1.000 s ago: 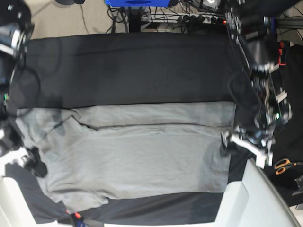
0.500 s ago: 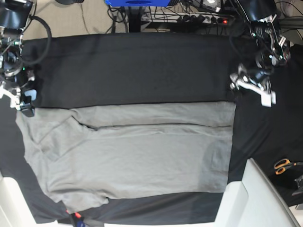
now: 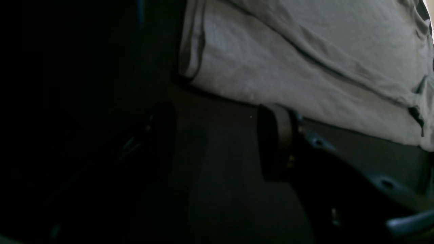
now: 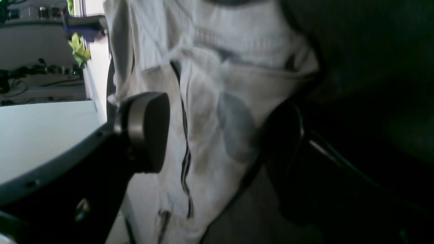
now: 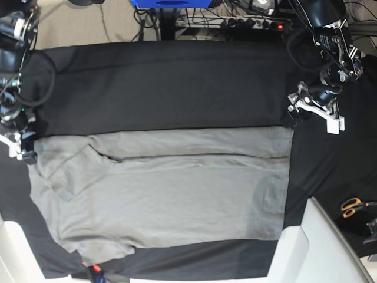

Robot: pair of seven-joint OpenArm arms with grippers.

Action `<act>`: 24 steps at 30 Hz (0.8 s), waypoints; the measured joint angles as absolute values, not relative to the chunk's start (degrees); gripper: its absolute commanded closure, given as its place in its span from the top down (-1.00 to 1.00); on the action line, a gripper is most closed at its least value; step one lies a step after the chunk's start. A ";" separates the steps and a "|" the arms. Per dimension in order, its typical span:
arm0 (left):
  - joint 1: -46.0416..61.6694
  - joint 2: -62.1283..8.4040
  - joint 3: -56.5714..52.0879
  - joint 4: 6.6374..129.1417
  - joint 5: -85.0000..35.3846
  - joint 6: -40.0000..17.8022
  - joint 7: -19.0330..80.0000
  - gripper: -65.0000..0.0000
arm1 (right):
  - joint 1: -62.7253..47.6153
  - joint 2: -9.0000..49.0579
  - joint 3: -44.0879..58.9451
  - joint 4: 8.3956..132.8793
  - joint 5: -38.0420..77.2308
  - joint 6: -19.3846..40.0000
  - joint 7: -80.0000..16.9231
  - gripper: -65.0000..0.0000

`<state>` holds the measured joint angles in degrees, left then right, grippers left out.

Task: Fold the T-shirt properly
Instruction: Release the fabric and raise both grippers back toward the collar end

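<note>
The light-grey T-shirt (image 5: 165, 194) lies flat on the black table cloth (image 5: 165, 82), with its far strip folded over along a seam-like line. My right gripper (image 5: 20, 147) is open over the shirt's far left corner. In the right wrist view (image 4: 217, 135) the wrinkled shirt (image 4: 203, 84) lies under the gap between both pads (image 4: 145, 132). My left gripper (image 5: 309, 111) is open just beyond the shirt's far right corner. In the left wrist view (image 3: 217, 145) it hovers over black cloth, and the shirt's hem corner (image 3: 237, 67) lies ahead of one pad (image 3: 274, 142).
Orange-handled scissors (image 5: 352, 206) lie at the right edge. White surfaces stand at the front right (image 5: 318, 247) and front left (image 5: 15, 253). Cables and a power strip (image 5: 253, 23) lie behind the table. A small red item (image 5: 94, 271) pokes out at the shirt's front left.
Both grippers moved from the shirt's left and right sides up to its far edge. In the last half second the right gripper came down onto the far left corner; the left barely shifted.
</note>
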<state>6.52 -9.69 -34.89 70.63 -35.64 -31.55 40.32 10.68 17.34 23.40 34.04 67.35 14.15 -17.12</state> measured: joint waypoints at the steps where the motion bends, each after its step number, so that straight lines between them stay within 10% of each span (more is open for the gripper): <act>1: 6.55 -9.67 -34.89 70.63 -35.66 -31.55 40.34 0.08 | 11.27 17.43 23.40 33.80 66.28 13.82 -17.04 0.34; 8: 5.45 -9.65 -34.92 68.20 -35.75 -31.53 40.12 0.08 | 11.38 17.26 23.40 32.88 64.14 13.30 -17.32 -0.95; 24: -0.73 -6.52 -35.62 59.16 -36.51 -27.75 36.18 0.08 | 11.05 16.95 23.16 32.86 64.23 13.56 -17.69 -0.98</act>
